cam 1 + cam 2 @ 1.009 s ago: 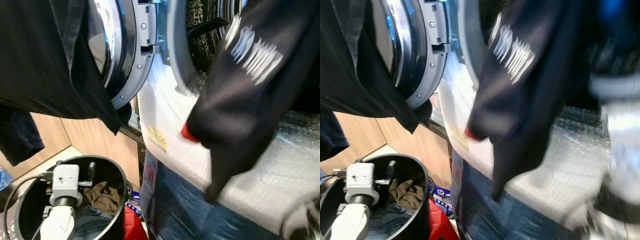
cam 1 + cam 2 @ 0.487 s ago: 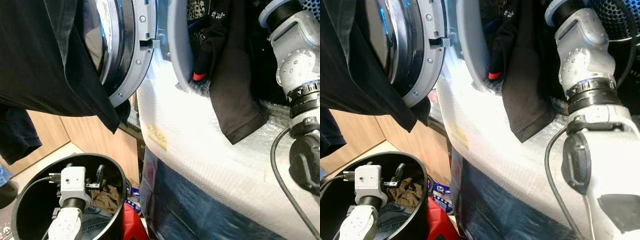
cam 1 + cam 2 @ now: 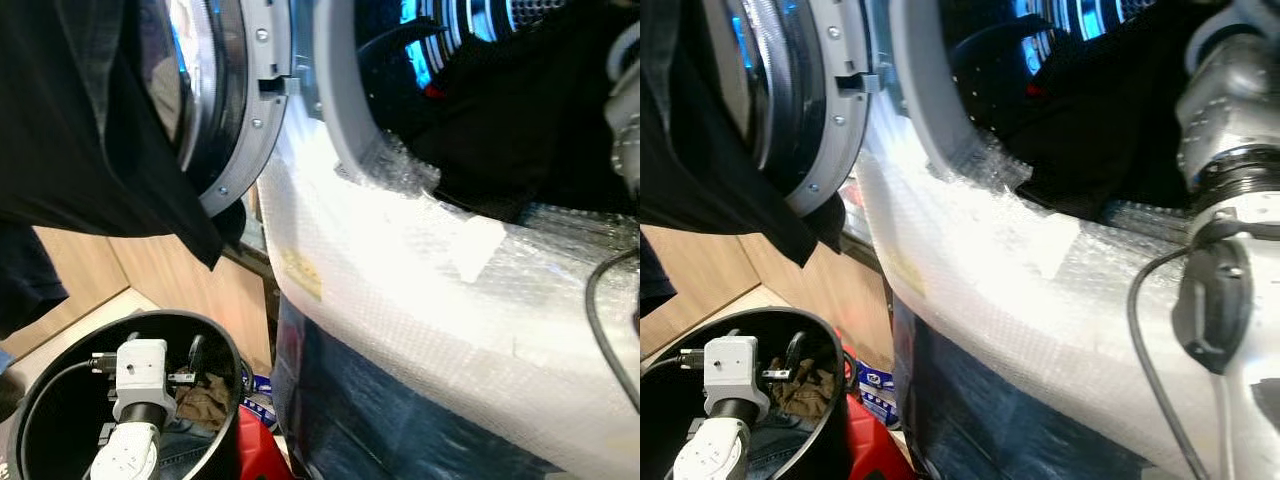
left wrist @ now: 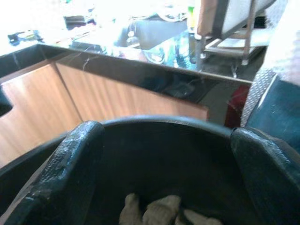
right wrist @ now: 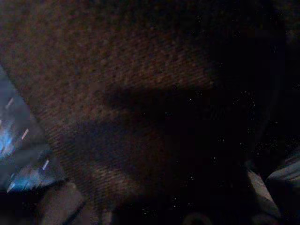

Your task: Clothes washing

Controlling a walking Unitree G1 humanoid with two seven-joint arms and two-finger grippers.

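The right arm (image 3: 1225,130) reaches into the washer drum (image 3: 470,20), where a black garment (image 3: 520,130) lies over the door rim; I cannot tell its claw's state. The left claw (image 4: 159,159) is held open over the black bin's mouth, above brown clothes (image 3: 800,385).

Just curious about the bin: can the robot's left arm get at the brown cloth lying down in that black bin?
Probably yes. The left end effector is already over the black bin's mouth, fingers apart, with the brown cloth below and nothing between them.
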